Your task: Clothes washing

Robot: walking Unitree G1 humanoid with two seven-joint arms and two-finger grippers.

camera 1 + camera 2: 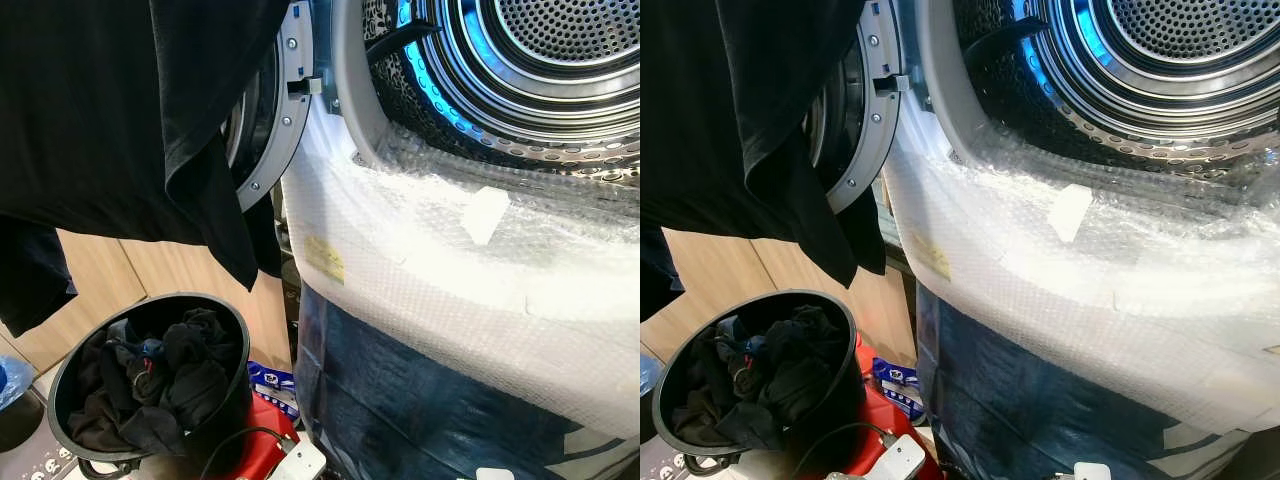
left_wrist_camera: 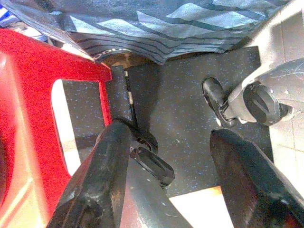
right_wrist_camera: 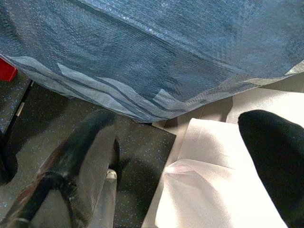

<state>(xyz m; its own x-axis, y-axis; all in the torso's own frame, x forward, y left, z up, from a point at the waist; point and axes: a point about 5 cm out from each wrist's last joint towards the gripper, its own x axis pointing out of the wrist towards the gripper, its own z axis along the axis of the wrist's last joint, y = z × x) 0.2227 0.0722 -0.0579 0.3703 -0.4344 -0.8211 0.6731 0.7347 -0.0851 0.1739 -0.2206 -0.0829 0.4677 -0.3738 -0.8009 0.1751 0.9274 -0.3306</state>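
Note:
A large black garment [image 1: 120, 110] hangs across the upper left, in front of the washer's open door [image 1: 265, 130]; its top runs out of the picture. The open steel drum [image 1: 540, 60] is at the upper right, lit blue inside. Below on the left a black bucket [image 1: 232, 400] holds several dark clothes [image 1: 170, 375]. My left gripper [image 2: 171, 161] hangs low and open over dark floor beside the red stool [image 2: 33, 95], nothing between its fingers. My right gripper [image 3: 185, 152] is open too, low by the washer's wrapped front.
Bubble wrap [image 1: 450, 260] covers the washer's front below the drum, with a blue wrapped panel [image 1: 420, 410] under it. The bucket stands on the red stool [image 1: 262, 440] with a cable and a white plug block [image 1: 300, 462]. Wooden panels [image 1: 110, 270] stand behind. White sheet [image 3: 213, 190] lies on the floor.

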